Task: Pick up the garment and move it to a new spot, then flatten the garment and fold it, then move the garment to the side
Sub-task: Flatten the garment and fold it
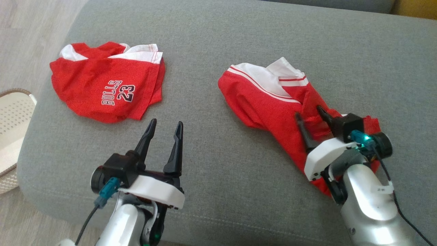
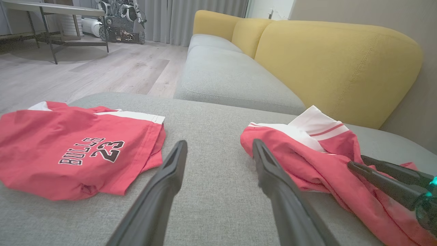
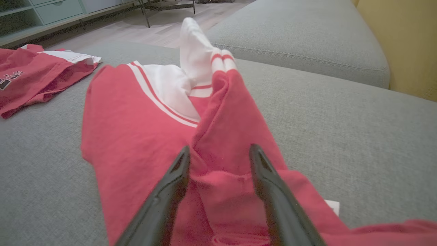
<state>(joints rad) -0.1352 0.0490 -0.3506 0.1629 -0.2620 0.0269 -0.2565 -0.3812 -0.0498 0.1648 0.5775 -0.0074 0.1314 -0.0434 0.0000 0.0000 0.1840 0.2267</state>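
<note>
Both grippers are seen with their fingers spread apart. In the head view the left gripper (image 1: 166, 123) is found at the lower left, held over bare grey sofa cushion (image 1: 239, 41) with nothing between its fingers. The right gripper (image 1: 308, 112) is found at the lower right, laid over the garment (image 1: 259, 99), a red piece with a white, red-striped band that is crumpled at the centre right of the frame.

In the right wrist view a raised fold of red cloth is seen between the two dark fingers of the right gripper (image 3: 220, 148), but it is not pinched; whether the fingertips press on the garment (image 3: 136, 136) cannot be told. The white band is shown standing up at the top centre of that frame.

A second garment (image 1: 102, 85), red with "BULLS 23" printed on it, is laid at the upper left of the head view, well apart from the first. It is shown at the left in the left wrist view (image 2: 51, 143), with the left gripper (image 2: 219, 143) at the bottom centre and the garment (image 2: 307, 160) and right gripper (image 2: 356, 161) at the right. A yellow backrest (image 2: 334, 68) is seen at the upper right, and a white perforated object (image 1: 13, 116) at the left edge of the head view.
</note>
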